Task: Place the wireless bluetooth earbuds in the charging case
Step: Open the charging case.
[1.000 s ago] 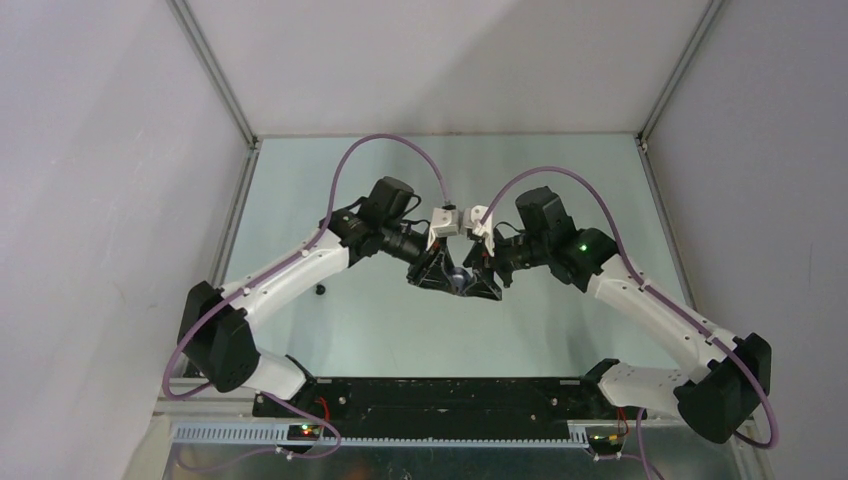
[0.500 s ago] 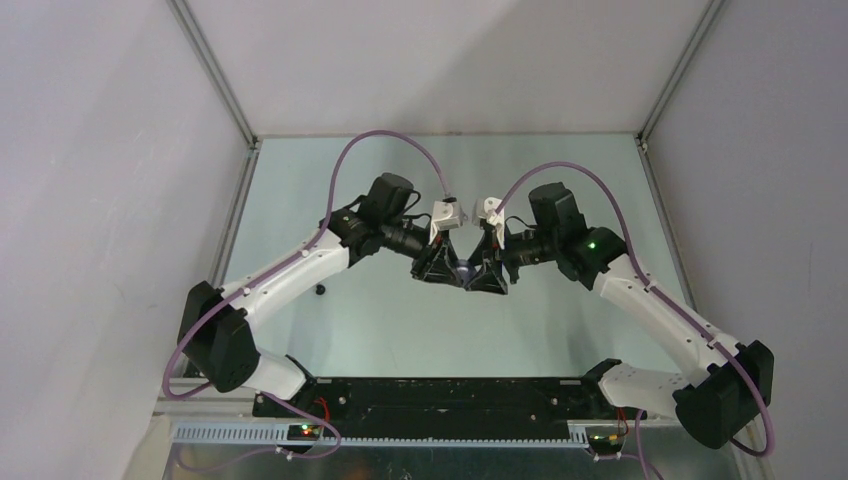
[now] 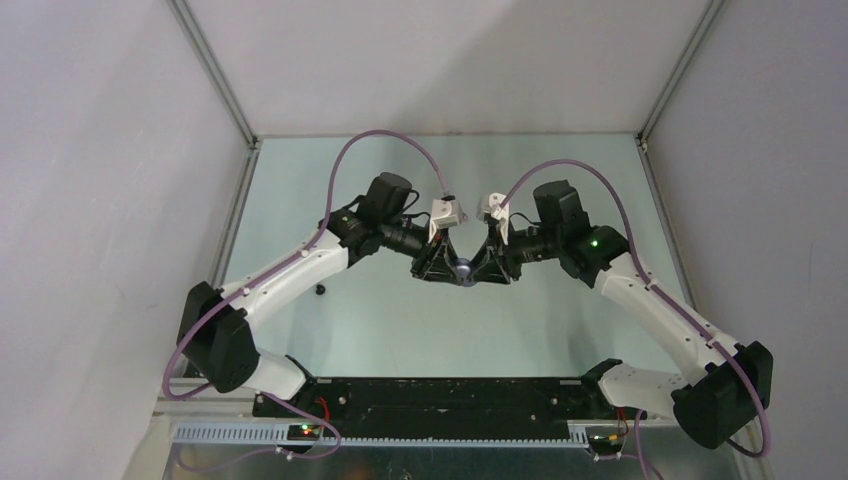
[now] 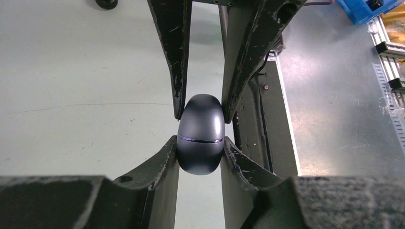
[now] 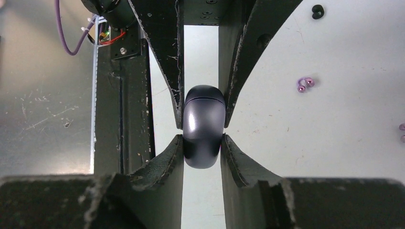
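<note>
The closed case [image 4: 200,121] is pinched from opposite sides by the left tool [image 4: 199,155] and right tool [image 5: 203,150], apparently so it can be pried open; earbuds [image 5: 303,85] are scattered on the tabletop [image 5: 334,152].

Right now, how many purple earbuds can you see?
2, both on the table in the right wrist view: one purple earbud in full view, another purple earbud cut off at the right edge. More may be hidden from view.
</note>
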Motion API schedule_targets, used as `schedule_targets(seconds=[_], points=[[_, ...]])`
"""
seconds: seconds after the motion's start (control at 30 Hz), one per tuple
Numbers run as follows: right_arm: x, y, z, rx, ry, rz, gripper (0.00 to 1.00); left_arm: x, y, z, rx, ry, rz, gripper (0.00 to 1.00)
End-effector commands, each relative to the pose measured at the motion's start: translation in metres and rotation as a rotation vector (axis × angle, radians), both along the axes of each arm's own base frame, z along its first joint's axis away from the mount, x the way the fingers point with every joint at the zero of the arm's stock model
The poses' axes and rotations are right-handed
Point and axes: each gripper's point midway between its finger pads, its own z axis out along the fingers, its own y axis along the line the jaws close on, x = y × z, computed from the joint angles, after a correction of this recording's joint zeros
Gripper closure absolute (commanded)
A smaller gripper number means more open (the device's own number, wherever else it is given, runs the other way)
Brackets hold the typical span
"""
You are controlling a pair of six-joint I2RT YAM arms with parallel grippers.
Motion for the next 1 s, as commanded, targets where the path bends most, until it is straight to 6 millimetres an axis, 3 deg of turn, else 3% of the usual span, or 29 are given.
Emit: schedule_targets(seconds=[0.0,0.2,0.27,0.37,0.47,0.63,0.97], points=[[-0.001,0.003,0.008,0.031,-0.023,0.023,0.71,-0.002,0.001,0.018,-0.052,-0.029,-0.008,0.93],[-0.003,0.006,0.007,0.031,-0.019,0.035,0.66,-0.003,0.001,0.019,-0.054,-0.030,-0.009,0.93],[-0.004,0.007,0.007,0.029,-0.018,0.037,0.69,-0.003,0.001,0.019,-0.055,-0.031,-0.009,0.93],[-0.004,0.007,0.007,0.028,-0.023,0.032,0.87,-0.002,0.001,0.018,-0.049,-0.030,-0.003,0.89],[0.001,0.007,0.010,0.026,-0.042,0.002,0.94,0.002,0.000,0.016,-0.040,-0.032,0.009,0.77],[0.007,0.004,0.018,0.034,-0.070,-0.048,0.97,0.004,0.000,0.012,-0.031,-0.030,0.015,0.57],[0.011,0.001,0.029,0.053,-0.089,-0.093,0.99,0.007,-0.001,0.008,-0.018,-0.031,0.026,0.37]])
